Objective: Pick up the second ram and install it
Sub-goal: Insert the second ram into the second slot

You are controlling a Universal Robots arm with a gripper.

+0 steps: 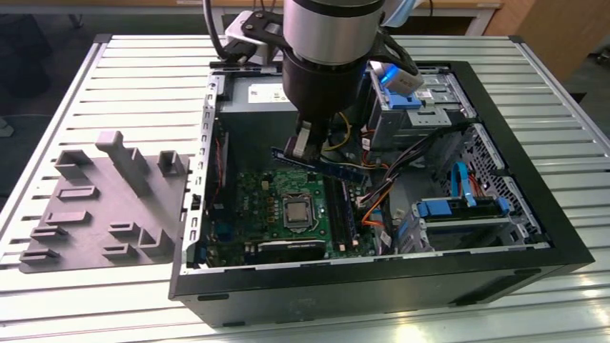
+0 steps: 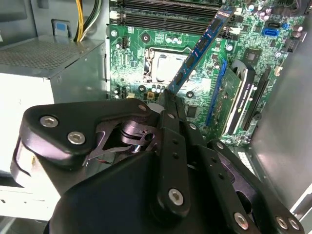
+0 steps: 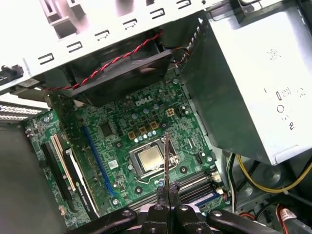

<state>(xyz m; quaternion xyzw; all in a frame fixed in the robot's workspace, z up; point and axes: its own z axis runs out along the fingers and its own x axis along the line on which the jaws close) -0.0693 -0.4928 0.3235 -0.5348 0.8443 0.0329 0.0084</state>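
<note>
The claw [image 1: 303, 146] is shut on one end of the ram [image 1: 322, 167], pinching the thin board between its fingertips. In the second wrist view the ram [image 2: 200, 46] runs out slantwise from the tips, and in the first wrist view it is seen edge-on [image 3: 166, 156]. It hangs inside the open case [image 1: 381, 282] above the motherboard [image 1: 262, 204], over the far end of the black slots [image 1: 339, 214], which lie just to the exterior view's right of the CPU [image 1: 298, 212]. It touches nothing below. The case sits on the bench [image 1: 124, 61], with the power supply [image 1: 256, 93] at its far side. To seat the ram well, I judge its long edge should lie parallel to the free slot and level before contact. At present it looks turned across the slots' line, so some rotation seems needed. The notch should match the slot's key and the end clips should stand open; which slot is free I cannot tell. Held by one end, the ram may tip under load, so the push wants to be straight and gentle, clear of the orange cables [image 1: 376, 194] just beside.
</note>
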